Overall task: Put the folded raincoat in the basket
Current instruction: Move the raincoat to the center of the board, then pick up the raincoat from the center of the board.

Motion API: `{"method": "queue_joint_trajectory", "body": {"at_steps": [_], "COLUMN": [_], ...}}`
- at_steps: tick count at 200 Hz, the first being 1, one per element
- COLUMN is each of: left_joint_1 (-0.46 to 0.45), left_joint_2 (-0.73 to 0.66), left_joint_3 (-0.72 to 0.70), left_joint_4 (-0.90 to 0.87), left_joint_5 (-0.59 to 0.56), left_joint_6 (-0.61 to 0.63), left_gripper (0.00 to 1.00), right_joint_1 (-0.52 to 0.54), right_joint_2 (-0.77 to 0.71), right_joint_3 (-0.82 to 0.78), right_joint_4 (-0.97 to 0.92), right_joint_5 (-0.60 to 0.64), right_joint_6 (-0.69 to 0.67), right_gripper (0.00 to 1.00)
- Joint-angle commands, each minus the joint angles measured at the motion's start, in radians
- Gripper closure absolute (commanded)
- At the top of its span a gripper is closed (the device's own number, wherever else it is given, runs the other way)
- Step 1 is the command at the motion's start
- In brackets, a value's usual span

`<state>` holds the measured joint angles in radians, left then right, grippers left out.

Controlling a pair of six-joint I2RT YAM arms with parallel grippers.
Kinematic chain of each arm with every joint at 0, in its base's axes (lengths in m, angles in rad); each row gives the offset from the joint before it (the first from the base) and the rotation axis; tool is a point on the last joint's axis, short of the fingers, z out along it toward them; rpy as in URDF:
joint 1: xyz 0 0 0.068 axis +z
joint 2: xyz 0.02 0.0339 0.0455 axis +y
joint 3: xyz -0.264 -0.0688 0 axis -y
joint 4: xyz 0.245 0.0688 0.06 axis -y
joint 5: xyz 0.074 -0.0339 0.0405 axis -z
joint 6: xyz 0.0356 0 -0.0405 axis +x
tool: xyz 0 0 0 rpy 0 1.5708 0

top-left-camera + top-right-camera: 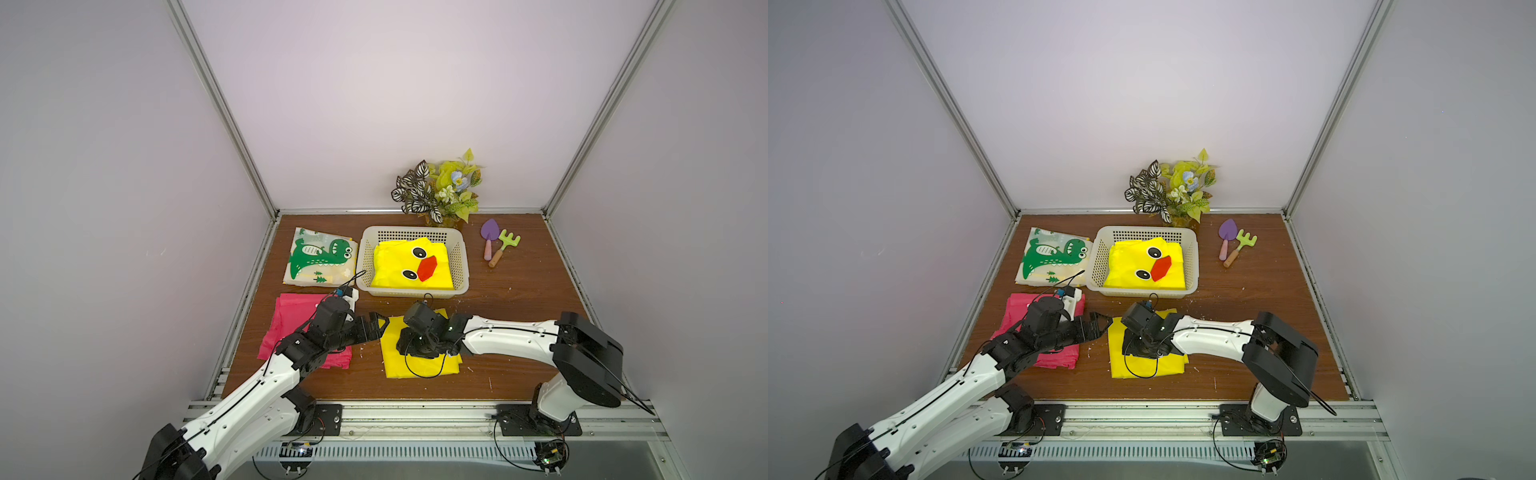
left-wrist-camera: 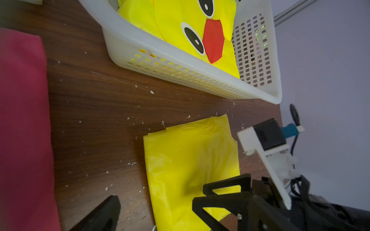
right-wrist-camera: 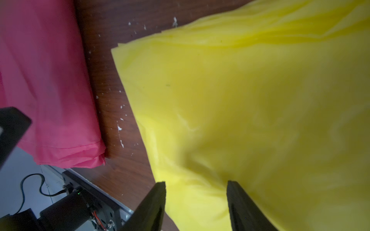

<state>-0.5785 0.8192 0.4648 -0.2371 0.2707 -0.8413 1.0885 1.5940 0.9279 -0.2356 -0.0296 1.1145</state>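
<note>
A plain yellow folded raincoat [image 1: 392, 361] [image 1: 1142, 365] lies flat on the brown table, in front of the off-white perforated basket [image 1: 415, 293] [image 1: 1142, 291] [image 2: 180, 68]. Inside the basket lies a yellow duck-face raincoat [image 1: 395, 266]. My right gripper [image 3: 196, 183] points down onto the plain yellow raincoat [image 3: 240, 100]. Its jaws stand apart, with the fabric puckered under the gap. My left gripper [image 1: 376, 324] [image 2: 160, 208] hovers wide open at that raincoat's left edge [image 2: 186, 156], holding nothing.
A pink folded raincoat [image 1: 291, 320] [image 3: 40, 80] lies under my left arm. A dinosaur-print one [image 1: 320, 257] sits left of the basket. A potted plant [image 1: 440, 187], a toy shovel [image 1: 489, 237] and a toy rake [image 1: 505, 245] stand at the back right.
</note>
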Motion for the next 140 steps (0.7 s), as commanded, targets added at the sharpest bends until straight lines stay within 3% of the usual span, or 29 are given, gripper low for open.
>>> {"method": "queue_joint_trajectory", "body": {"at_steps": [1,57,103,140], "left_joint_1": [-0.015,-0.039,-0.053,-0.057], "left_joint_2": [-0.013,0.043,0.02,0.008], "left_joint_3": [-0.016,-0.028,-0.059,-0.081], "left_joint_4": [-0.011,-0.018,-0.048,-0.086], "left_joint_5": [0.02,0.035,-0.009,-0.01], "left_joint_6": [-0.008,0.035,0.041,0.032], "left_gripper": [0.01,0.0,0.0,0.0], "right_joint_1": [-0.023,-0.104,-0.279,-0.32], "right_joint_2": [-0.134,-0.391,-0.528,-0.514], "right_joint_3": [0.001,-0.107,-0.24,-0.289], "right_joint_4": [-0.071,-0.262,-0.319,-0.262], "right_joint_5": [0.075,0.188,0.116,0.054], "right_joint_6": [-0.04,-0.098,-0.184,-0.242], "right_gripper": [0.4,0.34,0.32,0.32]}}
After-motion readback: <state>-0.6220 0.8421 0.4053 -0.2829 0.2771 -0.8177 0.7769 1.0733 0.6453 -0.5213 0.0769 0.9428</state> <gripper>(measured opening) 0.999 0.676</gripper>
